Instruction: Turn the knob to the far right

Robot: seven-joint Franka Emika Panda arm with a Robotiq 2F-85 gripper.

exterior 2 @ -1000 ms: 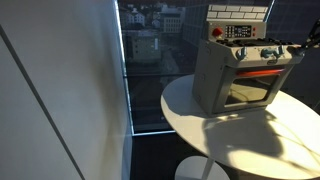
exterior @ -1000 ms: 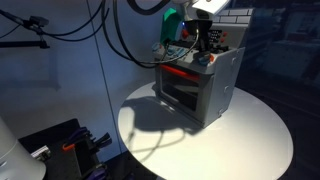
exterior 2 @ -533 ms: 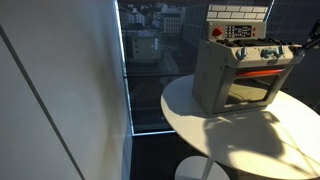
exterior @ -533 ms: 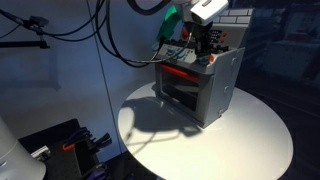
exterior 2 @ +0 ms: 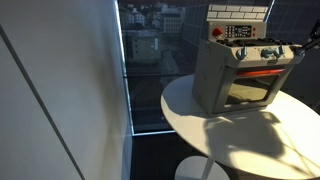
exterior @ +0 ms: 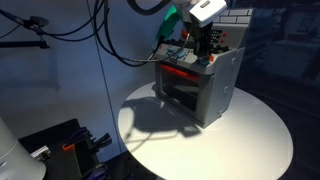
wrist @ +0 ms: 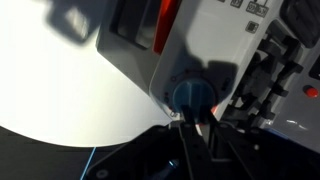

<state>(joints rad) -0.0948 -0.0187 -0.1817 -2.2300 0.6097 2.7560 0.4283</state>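
The grey toy oven (exterior: 200,92) stands on a round white table (exterior: 255,140); it shows in both exterior views (exterior 2: 225,80). My gripper (exterior: 206,52) hangs over the oven's front top edge at the knob row, and enters from the right edge in an exterior view (exterior 2: 301,47). In the wrist view a round blue knob (wrist: 195,93) sits at the end of the row by the oven's corner. My gripper (wrist: 192,128) has its dark fingers (wrist: 180,140) close together, tips at the knob's edge. I cannot tell whether they touch it.
Cables (exterior: 110,40) hang behind the arm and dark equipment (exterior: 60,145) sits low beside the table. A window (exterior 2: 150,45) and a white wall (exterior 2: 60,90) stand beside the table (exterior 2: 260,140). The oven's stove top (wrist: 285,60) lies behind the knob.
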